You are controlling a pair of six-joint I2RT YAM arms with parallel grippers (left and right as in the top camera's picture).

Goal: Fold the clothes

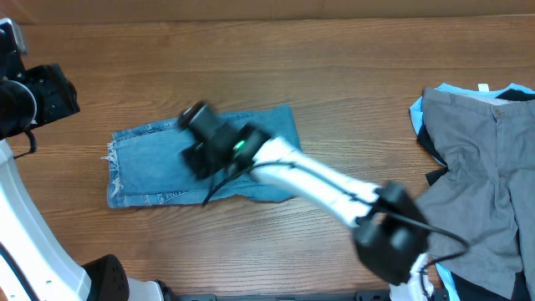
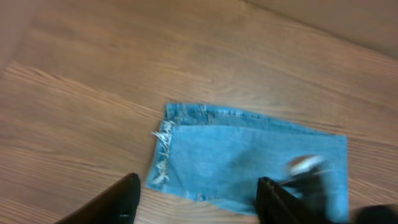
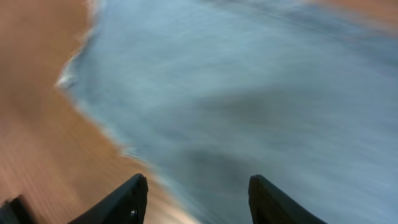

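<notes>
The light-blue jeans point(image 1: 150, 163) lie folded into a flat rectangle on the wooden table, frayed hem at the left end. My right gripper point(image 1: 194, 117) hovers over their middle, blurred. In the right wrist view its fingers point(image 3: 134, 193) stand apart above blurred denim point(image 3: 249, 93), nothing between them, so my right gripper point(image 3: 198, 190) is open. My left gripper point(image 2: 198, 193) is open and empty, held above the table short of the folded jeans point(image 2: 236, 155). More clothes, topped by grey trousers point(image 1: 485, 159), are piled at the right.
The left arm's black head point(image 1: 38, 100) sits at the far left edge, its white base point(image 1: 33, 242) below it. The right arm point(image 1: 334, 188) stretches diagonally from the lower right. Pale-blue and dark pieces point(image 1: 435, 125) stick out under the grey trousers.
</notes>
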